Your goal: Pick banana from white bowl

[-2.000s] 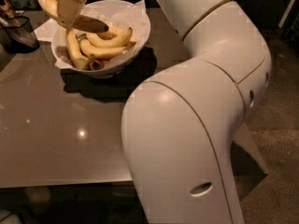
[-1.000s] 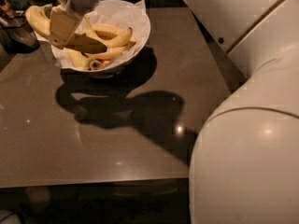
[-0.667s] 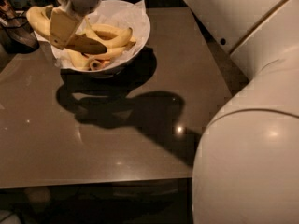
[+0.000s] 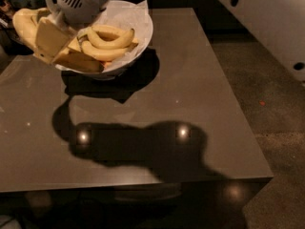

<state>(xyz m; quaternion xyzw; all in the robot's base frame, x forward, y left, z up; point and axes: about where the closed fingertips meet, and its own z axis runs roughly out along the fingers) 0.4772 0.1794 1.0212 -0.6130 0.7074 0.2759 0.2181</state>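
One banana (image 4: 23, 25) is sitting just to the left of the claw (image 4: 59, 49), touching its side or tucked a bit behind it. Its long side is running up and down and curving a little. The claw is hanging high at the left edge of the white bowl (image 4: 143, 30), clear of the pile. It is holding that banana. Just to the right of the claw, two more bananas (image 4: 107, 42) are lying in the bowl. They are lying sideways, one end pointing at the claw, the other at the rim on the right. The left banana is already lifted. Below the claw, the brown table (image 4: 190, 104) is holding the bowl.
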